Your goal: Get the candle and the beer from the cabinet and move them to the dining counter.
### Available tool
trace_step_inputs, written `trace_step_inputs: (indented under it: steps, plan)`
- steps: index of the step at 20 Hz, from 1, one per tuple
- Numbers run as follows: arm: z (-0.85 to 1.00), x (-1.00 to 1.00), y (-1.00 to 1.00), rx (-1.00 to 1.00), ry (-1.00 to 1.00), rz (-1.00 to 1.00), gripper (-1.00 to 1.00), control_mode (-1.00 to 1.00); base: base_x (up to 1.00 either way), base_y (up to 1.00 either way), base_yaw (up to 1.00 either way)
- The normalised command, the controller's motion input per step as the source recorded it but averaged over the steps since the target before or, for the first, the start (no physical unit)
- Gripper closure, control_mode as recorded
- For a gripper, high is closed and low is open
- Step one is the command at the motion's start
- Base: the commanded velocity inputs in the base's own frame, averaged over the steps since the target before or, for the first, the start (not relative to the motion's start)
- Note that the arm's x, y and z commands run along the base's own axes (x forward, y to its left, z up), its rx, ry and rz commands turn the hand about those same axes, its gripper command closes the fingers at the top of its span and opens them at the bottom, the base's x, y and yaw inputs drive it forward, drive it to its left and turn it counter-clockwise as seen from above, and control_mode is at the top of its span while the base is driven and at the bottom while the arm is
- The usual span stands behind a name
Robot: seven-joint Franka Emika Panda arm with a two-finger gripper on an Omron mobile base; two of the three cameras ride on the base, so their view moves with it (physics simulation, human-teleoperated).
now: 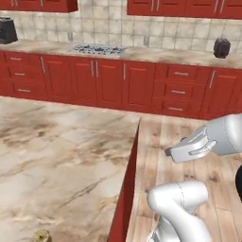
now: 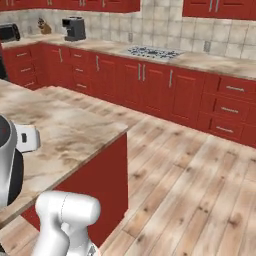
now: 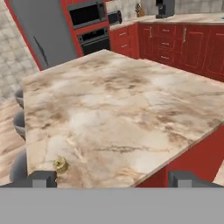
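Note:
The candle, a small squat yellowish cylinder, stands on the dining counter near its front left corner in the hand view. It also peeks in at the bottom edge of the left base view, candle on the dining counter. My gripper hangs open above the island's near edge, fingertips wide apart with nothing between them. The candle sits just beyond the left fingertip. The beer and the cabinet shelf are out of view.
Grey stools line the island's left side in the hand view. A red base-cabinet run with a stovetop, toaster and coffee machine lies across the wood floor. A fridge and wall oven stand beyond the island.

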Motion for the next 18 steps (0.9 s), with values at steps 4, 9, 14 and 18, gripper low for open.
trace_step_inputs:
  steps: [4, 9, 14, 18]
  plan:
    - [0.0, 0.0, 0.0, 0.0, 0.0, 0.0, -1.0, 1.0, -0.12, 0.11, -0.68]
    - [0.0, 0.0, 0.0, 0.0, 0.0, 0.0, -1.0, 1.0, -0.18, 0.02, -0.65]
    - [0.0, 0.0, 0.0, 0.0, 0.0, 0.0, -1.0, 1.0, -0.23, 0.0, -0.62]
    - [0.0, 0.0, 0.0, 0.0, 0.0, 0.0, -1.0, 1.0, -0.27, 0.0, -0.63]
